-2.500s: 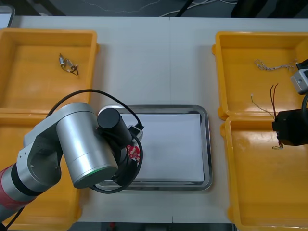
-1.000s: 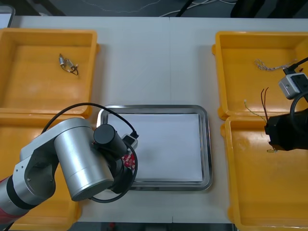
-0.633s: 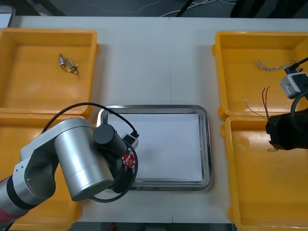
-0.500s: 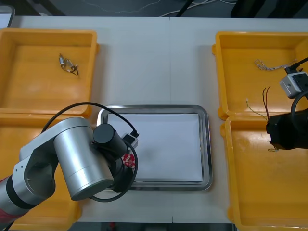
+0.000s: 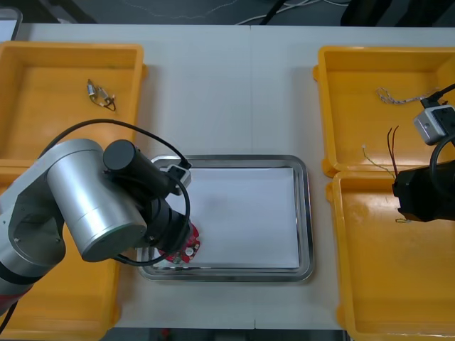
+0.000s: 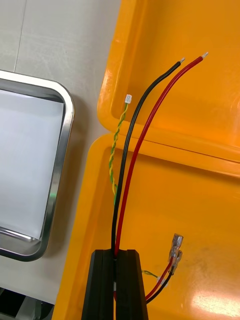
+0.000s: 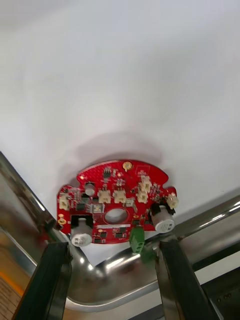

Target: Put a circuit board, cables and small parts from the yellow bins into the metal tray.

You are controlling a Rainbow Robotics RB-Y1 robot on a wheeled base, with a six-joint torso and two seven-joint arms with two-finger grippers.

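Table (image 5: 234, 92), then metal tray (image 5: 307, 213): move left end effector (image 7: 111, 245), fingers (image 7: 55, 280) spread wide, sideways off circuit board (image 7: 120, 185) lying in tray's near-left corner. Hold right end effector (image 6: 116, 255), clamped on black and red cables (image 6: 127, 150), still over yellow bin (image 6: 200, 210), clear of both rims.

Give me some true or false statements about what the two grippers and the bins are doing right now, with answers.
1. The circuit board lies in the tray. True.
2. The left gripper is shut on the board. False: its fingers stand apart, the board just beyond them.
3. The right gripper is shut on black and red cables. True.
4. The far left bin holds nothing. False: small metal parts lie in it.
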